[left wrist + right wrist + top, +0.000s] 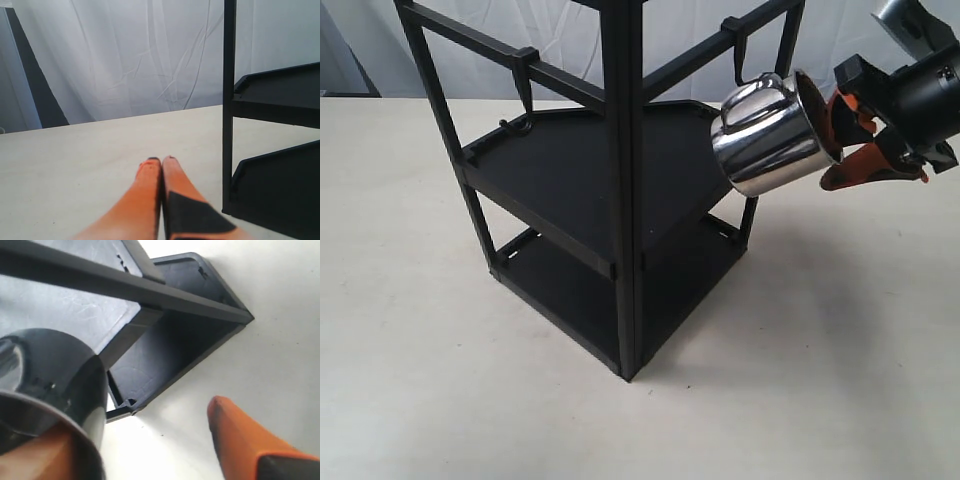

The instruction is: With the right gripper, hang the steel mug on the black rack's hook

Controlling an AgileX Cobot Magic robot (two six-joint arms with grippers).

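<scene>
The black rack (620,190) stands on the bench (820,380). The right gripper (845,140) is letting go of the steel mug (765,135) at its rim, tilted in the air beside the rack's upper right bar, handle on the hook (738,55). The left gripper (161,161) is closed, empty, over the bench.

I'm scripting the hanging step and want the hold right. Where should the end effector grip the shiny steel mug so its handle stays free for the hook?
Grip the small shiny steel mug by its rim wall at the open mouth, coming from the side away from the black metal rack. That is how the right end effector held it: the mug lies tilted, mouth outward, loop handle uppermost on the short black hook.
</scene>
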